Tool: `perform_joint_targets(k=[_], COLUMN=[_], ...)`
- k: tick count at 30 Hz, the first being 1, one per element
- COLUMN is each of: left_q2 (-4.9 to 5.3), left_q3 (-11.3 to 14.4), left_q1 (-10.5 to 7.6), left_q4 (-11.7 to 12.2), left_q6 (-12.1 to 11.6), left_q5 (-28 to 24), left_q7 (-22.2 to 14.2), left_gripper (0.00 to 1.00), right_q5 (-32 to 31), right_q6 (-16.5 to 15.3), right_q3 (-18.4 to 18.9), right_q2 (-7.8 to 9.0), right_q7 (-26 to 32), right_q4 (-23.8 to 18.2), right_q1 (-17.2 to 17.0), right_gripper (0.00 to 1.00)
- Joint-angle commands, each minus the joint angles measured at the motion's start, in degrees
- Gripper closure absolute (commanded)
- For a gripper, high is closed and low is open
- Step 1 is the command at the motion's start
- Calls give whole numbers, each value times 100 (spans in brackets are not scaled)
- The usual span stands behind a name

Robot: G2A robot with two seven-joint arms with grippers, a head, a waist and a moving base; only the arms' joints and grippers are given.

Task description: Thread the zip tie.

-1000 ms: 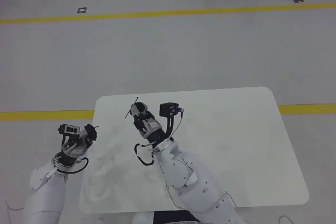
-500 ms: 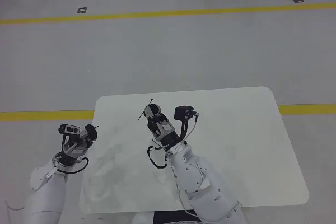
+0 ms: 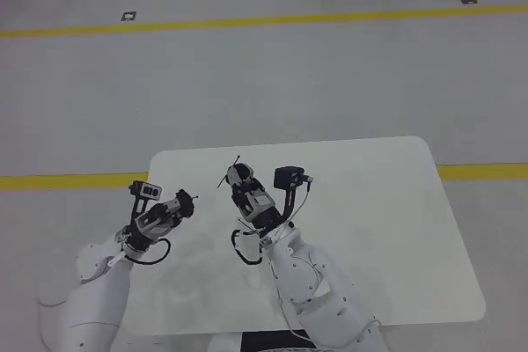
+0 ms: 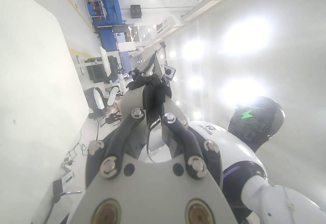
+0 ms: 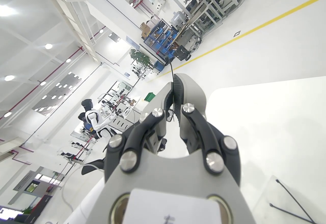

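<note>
While the right jaws clench a zip tie point(image 5: 172, 73) over the counter point(image 3: 378, 220), the left jaws pinch a black strip point(image 4: 152, 97). We see them apart.

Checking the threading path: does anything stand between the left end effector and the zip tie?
Nothing visible: just the table surface lies between the left end effector and the zip tie pinched in the right end effector.
</note>
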Motion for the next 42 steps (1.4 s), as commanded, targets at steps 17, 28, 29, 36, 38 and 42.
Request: perform_joint_targets(k=[17, 28, 29, 36, 38, 42], left_q2=[-115, -115, -115, -115, -115, -119], left_q3=[54, 54, 54, 54, 54, 187], left_q1=[-61, -61, -61, -61, -61, -70], left_q4=[77, 77, 77, 77, 77, -51], left_q6=[0, 0, 0, 0, 0, 43], left_q5=[57, 57, 57, 57, 57, 110], left_q7=[-85, -85, -85, -85, -85, 173], left_gripper=[100, 100, 100, 100, 100, 100], right_q5=[0, 0, 0, 0, 0, 0], right_q6=[0, 0, 0, 0, 0, 0], right_q3=[0, 0, 0, 0, 0, 0], right_q2=[0, 0, 0, 0, 0, 0], right_q7=[0, 0, 0, 0, 0, 0], right_q4=[0, 0, 0, 0, 0, 0], right_q1=[0, 0, 0, 0, 0, 0], right_gripper=[100, 100, 100, 100, 100, 100])
